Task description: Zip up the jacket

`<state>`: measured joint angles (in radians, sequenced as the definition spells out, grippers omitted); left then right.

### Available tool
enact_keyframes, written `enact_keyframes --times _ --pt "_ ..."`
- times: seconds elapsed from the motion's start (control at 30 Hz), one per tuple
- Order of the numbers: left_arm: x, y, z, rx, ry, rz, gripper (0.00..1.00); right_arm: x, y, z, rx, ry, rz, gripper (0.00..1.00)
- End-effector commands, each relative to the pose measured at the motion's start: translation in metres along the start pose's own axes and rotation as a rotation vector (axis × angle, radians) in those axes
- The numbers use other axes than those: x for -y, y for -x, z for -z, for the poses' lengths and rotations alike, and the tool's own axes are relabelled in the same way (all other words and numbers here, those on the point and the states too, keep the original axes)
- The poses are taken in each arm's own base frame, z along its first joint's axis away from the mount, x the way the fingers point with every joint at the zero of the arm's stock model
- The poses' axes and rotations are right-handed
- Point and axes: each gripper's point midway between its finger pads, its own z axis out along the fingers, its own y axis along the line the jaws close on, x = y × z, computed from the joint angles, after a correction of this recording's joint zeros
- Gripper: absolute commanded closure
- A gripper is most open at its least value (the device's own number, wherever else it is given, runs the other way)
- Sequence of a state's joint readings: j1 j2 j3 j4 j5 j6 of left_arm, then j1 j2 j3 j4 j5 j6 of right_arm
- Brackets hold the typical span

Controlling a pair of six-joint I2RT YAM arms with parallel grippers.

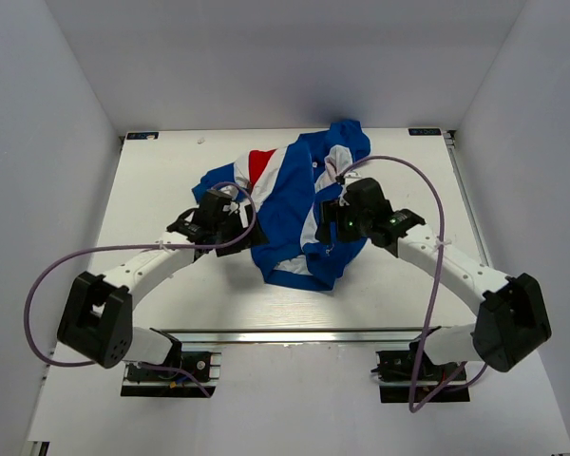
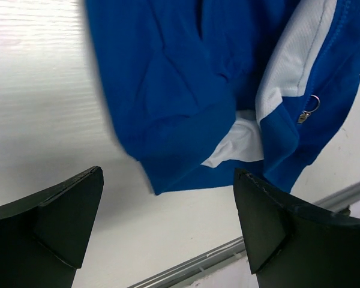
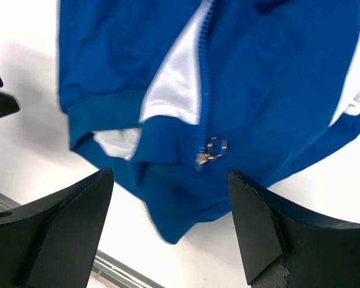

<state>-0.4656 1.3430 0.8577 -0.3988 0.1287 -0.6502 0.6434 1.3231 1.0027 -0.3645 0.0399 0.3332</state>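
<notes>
The left arm (image 1: 138, 271) reaches from the near left corner across the white tabletop (image 1: 152, 180), with a purple cable (image 1: 47, 285) looping beside it. Its pincer (image 2: 168, 174) is released, the two black fingers (image 2: 66, 216) spread wide with nothing caught between them, and it sits at the left edge of the jacket (image 1: 285, 214). The left wrist view shows a blue cuff or hem corner lying flat on the tabletop between those fingers. The jacket lies loosely spread out, with some folds, at the middle of the tabletop. A red and white band (image 1: 259, 166) shows on its far left part, and its blue hem points toward the near edge. The front is partly unzipped, white lining shows along the opening, and the small metal zipper pull (image 3: 211, 150) sits low, close to the hem. The right pincer (image 3: 171, 173) is released too, fingers wide apart and holding nothing, over the jacket's right side, with the zipper pull in view just ahead of the gap. The right arm (image 1: 456, 261) runs back to the near right corner.
</notes>
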Motion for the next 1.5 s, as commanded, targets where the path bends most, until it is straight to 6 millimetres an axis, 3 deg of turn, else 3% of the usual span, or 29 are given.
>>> enact_keyframes --times 0.0,0.2,0.33,0.43,0.47,0.57,0.6,0.7,0.83,0.97,1.07,1.23,1.33,1.43,1.47 --pt "0.036 0.017 -0.005 0.016 -0.161 -0.031 0.02 -0.004 0.002 -0.013 -0.024 0.135 -0.066 0.19" --pt "0.040 0.006 -0.031 -0.055 -0.202 -0.022 0.02 0.003 0.003 -0.055 -0.062 0.147 -0.043 0.22" --pt "0.046 0.003 -0.039 -0.078 -0.250 -0.030 0.02 0.007 -0.015 -0.084 -0.139 0.152 -0.058 0.30" --pt "0.047 0.005 -0.043 -0.075 -0.247 -0.042 0.02 0.004 -0.023 -0.089 -0.166 0.178 -0.062 0.50" --pt "0.045 0.005 -0.044 -0.077 -0.241 -0.050 0.02 0.004 -0.024 -0.088 -0.168 0.177 -0.066 0.73" --pt "0.039 0.004 -0.054 -0.095 -0.207 -0.053 0.02 0.013 -0.022 -0.077 -0.145 0.115 -0.085 0.96" --pt "0.038 0.003 -0.056 -0.104 -0.202 -0.050 0.02 0.019 -0.027 -0.071 -0.164 0.075 -0.093 0.98" --pt "0.036 0.001 -0.064 -0.120 -0.192 -0.050 0.02 0.038 -0.014 -0.046 -0.119 -0.039 -0.108 1.00" --pt "0.030 -0.002 -0.070 -0.135 -0.170 -0.048 0.02 0.071 -0.031 -0.012 -0.184 -0.177 -0.148 1.00" --pt "0.029 -0.001 -0.069 -0.137 -0.160 -0.060 0.02 0.107 -0.027 0.025 -0.186 -0.380 -0.145 1.00" --pt "0.029 -0.001 -0.065 -0.138 -0.157 -0.070 0.02 0.117 -0.023 0.049 -0.194 -0.468 -0.138 1.00" --pt "0.024 -0.001 -0.057 -0.118 -0.130 -0.075 0.02 0.107 0.007 0.072 -0.145 -0.443 -0.090 1.00" --pt "0.020 0.001 -0.053 -0.111 -0.105 -0.075 0.02 0.086 0.021 0.065 -0.118 -0.317 -0.032 1.00" --pt "0.018 0.006 -0.043 -0.086 -0.074 -0.076 0.02 0.054 0.023 0.051 -0.125 -0.198 0.052 1.00" --pt "0.017 0.007 -0.035 -0.078 -0.065 -0.078 0.02 0.035 0.019 0.046 -0.138 -0.142 0.104 1.00"
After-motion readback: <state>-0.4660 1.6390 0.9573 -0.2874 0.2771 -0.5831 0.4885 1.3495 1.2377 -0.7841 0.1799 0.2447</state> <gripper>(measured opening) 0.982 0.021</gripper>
